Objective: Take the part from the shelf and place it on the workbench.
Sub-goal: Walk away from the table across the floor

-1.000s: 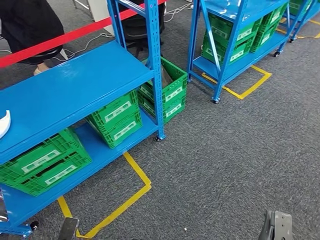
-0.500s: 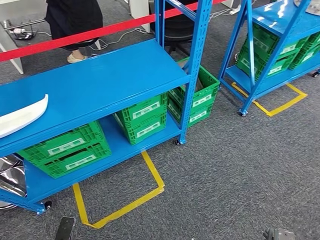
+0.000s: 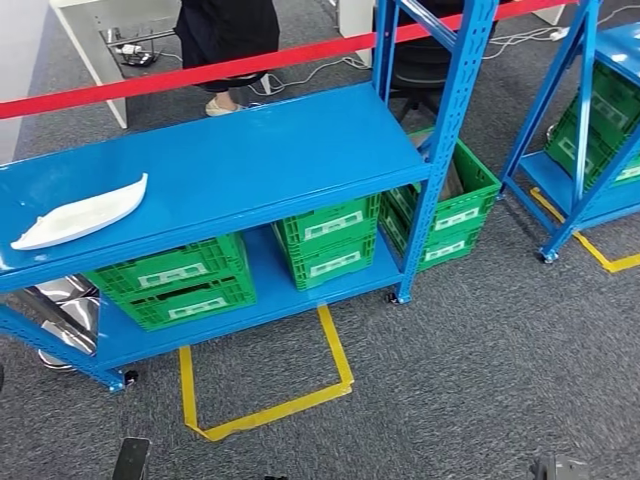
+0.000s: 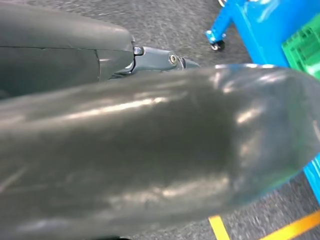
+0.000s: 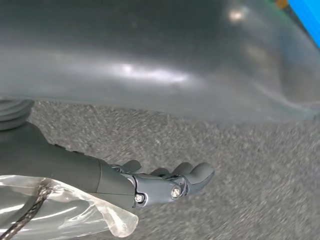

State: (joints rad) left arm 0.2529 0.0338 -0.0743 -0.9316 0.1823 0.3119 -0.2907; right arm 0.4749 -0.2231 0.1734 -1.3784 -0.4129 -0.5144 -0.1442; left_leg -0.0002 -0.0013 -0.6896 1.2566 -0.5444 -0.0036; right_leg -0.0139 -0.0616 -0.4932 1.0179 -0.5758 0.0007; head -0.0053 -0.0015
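Note:
The part (image 3: 79, 215) is a long, white, curved shell lying flat on the left end of the blue shelf's (image 3: 264, 160) upper deck. My left hand (image 3: 132, 460) and right hand (image 3: 558, 468) hang low at the bottom edge of the head view, far from the part. In the right wrist view my right hand (image 5: 170, 182) is above the grey carpet, its fingers loosely stretched out and holding nothing. In the left wrist view a small part of my left hand (image 4: 158, 57) shows, with one finger lying straight. The rest of that hand is hidden.
Green crates (image 3: 181, 285) (image 3: 328, 240) sit on the shelf's lower deck, another green crate (image 3: 445, 215) behind its right post. Shiny metal parts (image 3: 64, 310) lie at the lower left. A red barrier strip (image 3: 226, 68) and a person (image 3: 226, 30) are beyond. A second blue shelf (image 3: 581, 130) stands right. Yellow tape (image 3: 264, 410) marks the carpet.
The camera has swung to the left, so the whole scene slid right. The white part, first cut off at the left edge, is now fully in view. Both hands stay low.

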